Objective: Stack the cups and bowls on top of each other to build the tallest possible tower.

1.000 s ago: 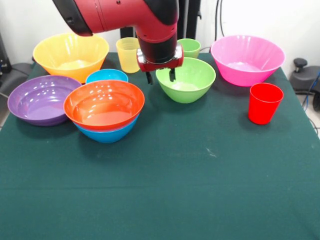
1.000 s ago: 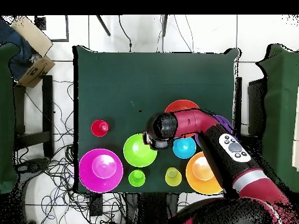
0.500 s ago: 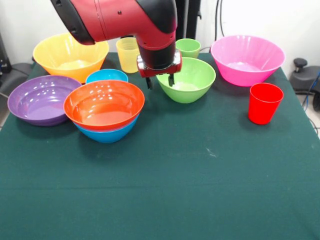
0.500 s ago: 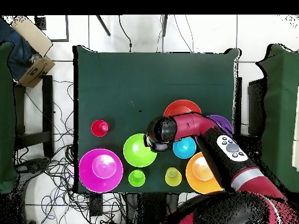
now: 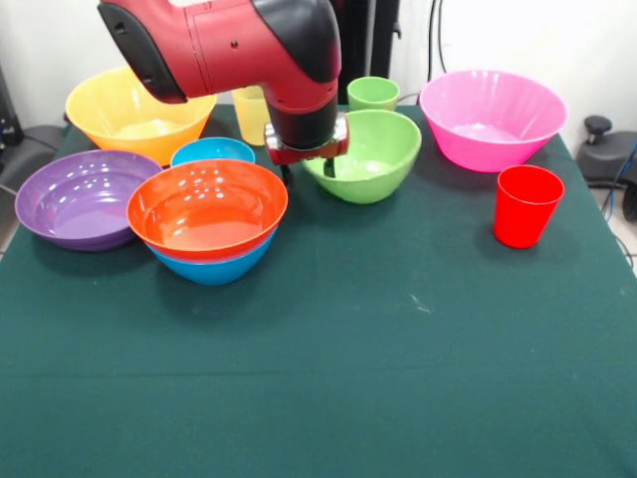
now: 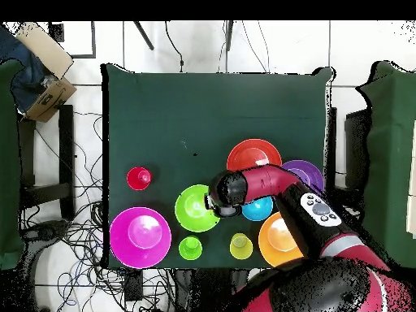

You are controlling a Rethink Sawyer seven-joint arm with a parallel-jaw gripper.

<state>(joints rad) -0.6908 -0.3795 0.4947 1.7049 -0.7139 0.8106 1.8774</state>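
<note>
Front view: the gripper [image 5: 307,165] has dropped onto the green bowl's [image 5: 363,154] left rim, jaws straddling it, and the bowl now sits tilted, shifted left. Likely the grasp before lifting onto the red-orange bowl [image 5: 207,209] at centre left.

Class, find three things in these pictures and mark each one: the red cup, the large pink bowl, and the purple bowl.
red cup [image 5: 527,205], front view, on its outer side wall.
large pink bowl [image 5: 493,104], front view, on its inner wall.
purple bowl [image 5: 70,194], front view, on its inner wall.
</note>
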